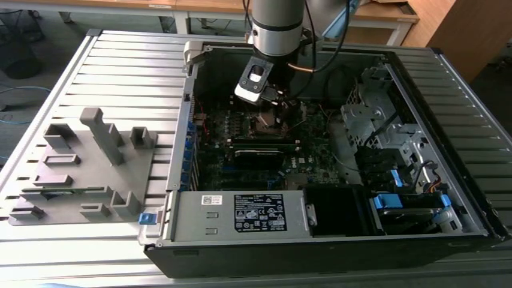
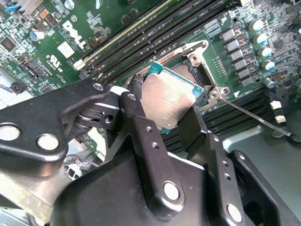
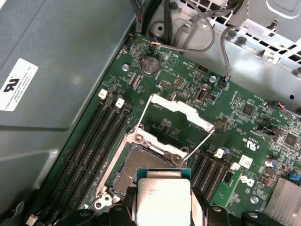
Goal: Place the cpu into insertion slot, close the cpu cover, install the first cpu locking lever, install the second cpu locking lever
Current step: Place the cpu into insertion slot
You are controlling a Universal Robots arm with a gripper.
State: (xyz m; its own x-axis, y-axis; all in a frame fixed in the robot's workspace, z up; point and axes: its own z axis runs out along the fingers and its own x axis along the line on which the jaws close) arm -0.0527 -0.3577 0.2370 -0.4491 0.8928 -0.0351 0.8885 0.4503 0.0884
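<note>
My gripper point(image 2: 164, 102) is clamped on the cpu point(image 2: 170, 94): two black fingers point(image 2: 136, 110), one on each of two opposite edges, closed only as far as the chip's width. In the first wrist view the gripper point(image 3: 163, 210) carries the cpu point(image 3: 163, 197) silver face up. It hangs over one edge of the insertion slot point(image 3: 134, 167) and not yet seated. Whether a corner touches the socket, I can't tell. In the second wrist view the chip sits tilted over the insertion slot point(image 2: 197, 75).

Just past the socket, the cpu cover point(image 3: 181, 109) stands swung open, and green board shows through its window. One thin wire lever point(image 2: 254, 115) lies released beside the socket.

Counting: one chip, one socket, one cover, two fingers. Long black memory slots point(image 3: 94, 141) run along both sides of the socket, but I can't count them surely. One coin battery point(image 3: 149, 66) sits beyond the cover.

Out in the exterior view, my gripper point(image 1: 268, 99) is down inside the one open computer case point(image 1: 320, 246). One grey fixture tray point(image 1: 80, 174) lies on the table toward the exterior view's left.
</note>
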